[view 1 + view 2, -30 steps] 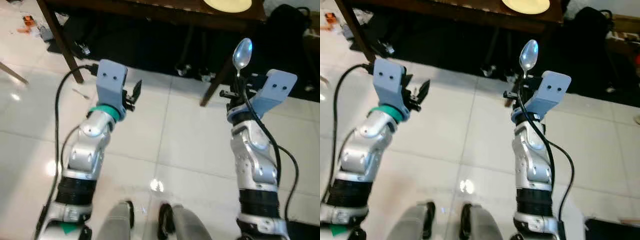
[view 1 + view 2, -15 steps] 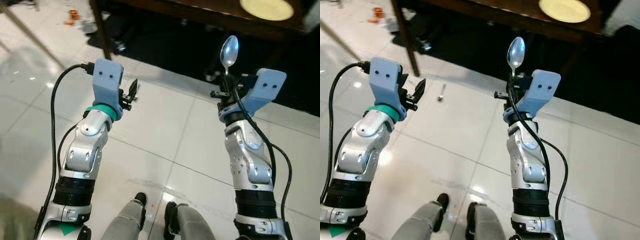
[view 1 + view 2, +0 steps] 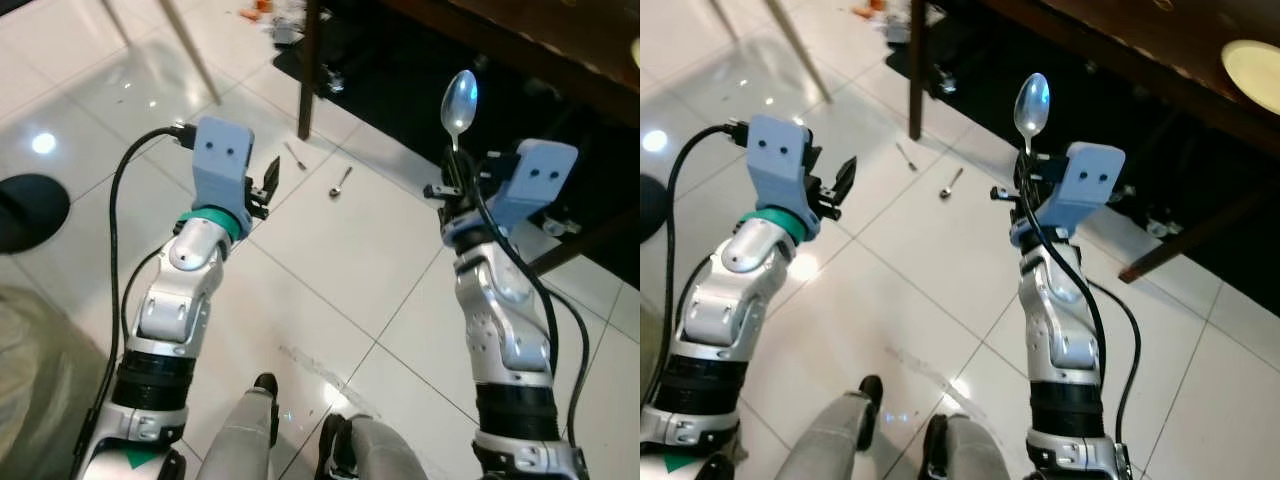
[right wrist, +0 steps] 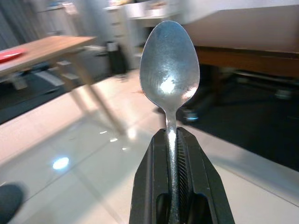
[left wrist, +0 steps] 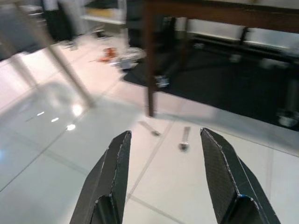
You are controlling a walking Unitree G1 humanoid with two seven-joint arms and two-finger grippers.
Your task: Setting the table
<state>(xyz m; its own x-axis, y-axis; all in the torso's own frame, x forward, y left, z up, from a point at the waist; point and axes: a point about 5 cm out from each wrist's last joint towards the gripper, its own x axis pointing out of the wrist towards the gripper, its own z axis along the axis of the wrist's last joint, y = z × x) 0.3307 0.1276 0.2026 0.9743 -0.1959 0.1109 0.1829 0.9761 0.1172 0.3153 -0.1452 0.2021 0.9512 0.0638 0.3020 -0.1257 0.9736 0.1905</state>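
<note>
Change: camera view has swung since the earlier frames; a second spoon (image 3: 341, 181) and another small utensil (image 3: 294, 155) now show on the white tile floor (image 3: 340, 260) near a dark table leg (image 3: 309, 70).
Right gripper (image 4: 172, 140): fingers clamped together on the handle of a metal spoon (image 4: 169, 70), bowl upright, held above the floor.
Left gripper (image 5: 166, 140): fingers spread apart, empty, above the floor.
Plate (image 3: 1252, 72): yellowish, on the dark wooden table (image 3: 1140, 40).

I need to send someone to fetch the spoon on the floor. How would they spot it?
Find the dark table leg on the white tiled floor. Two small metal pieces lie beside its foot; the spoon is the one farther from the leg, with a rounded bowl, unlike the thin straight piece.
</note>
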